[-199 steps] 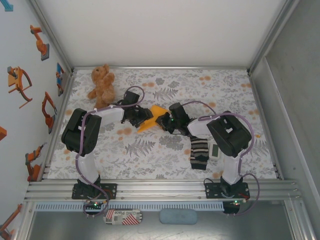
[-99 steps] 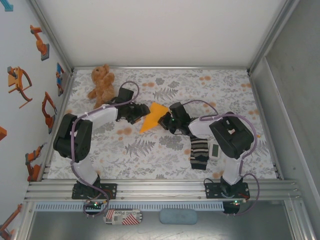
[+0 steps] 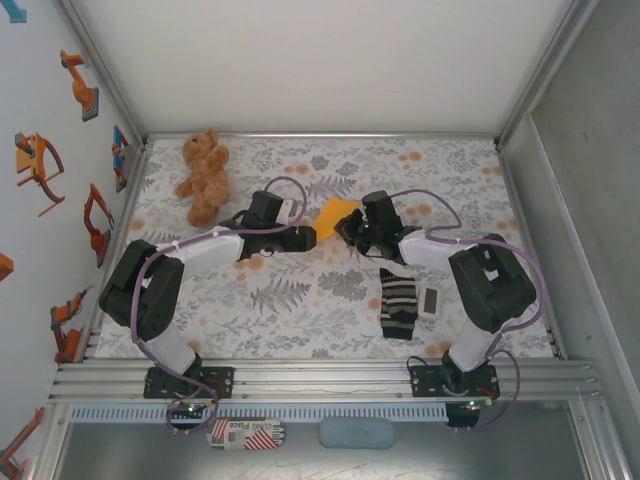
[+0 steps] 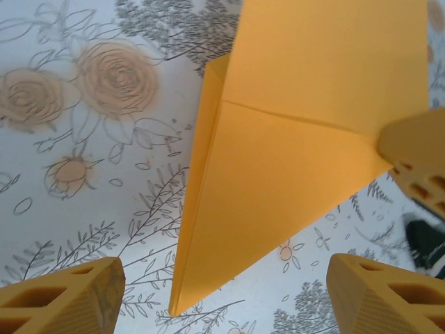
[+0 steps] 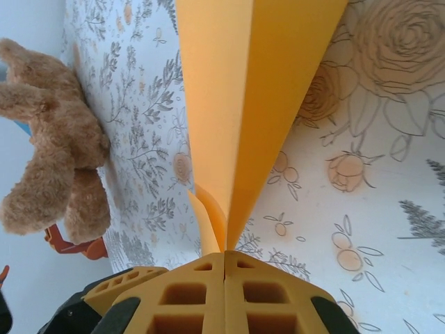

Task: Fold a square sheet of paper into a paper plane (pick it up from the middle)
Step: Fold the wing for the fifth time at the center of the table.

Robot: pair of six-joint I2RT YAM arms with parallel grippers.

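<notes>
The square sheet of paper is folded into a pointed orange-yellow paper plane (image 3: 335, 212), held off the floral table behind the middle. My right gripper (image 3: 349, 227) is shut on its rear end. In the right wrist view the plane (image 5: 243, 83) rises straight out of the closed right gripper (image 5: 224, 255). My left gripper (image 3: 306, 237) sits just left of the plane and is open. In the left wrist view the plane's pointed tip (image 4: 182, 292) hangs between the wide-apart fingers (image 4: 59, 298) without touching them. The right gripper's finger (image 4: 417, 156) pinches the plane's far corner.
A brown teddy bear (image 3: 203, 175) lies at the back left, also seen in the right wrist view (image 5: 52, 146). A striped black-and-white sock (image 3: 398, 305) and a small white device (image 3: 429, 300) lie at the front right, beside the right arm.
My left gripper let go of the paper and opened wider. The right gripper closed on the paper and carried it back and to the right. Both arms stretched out farther.
</notes>
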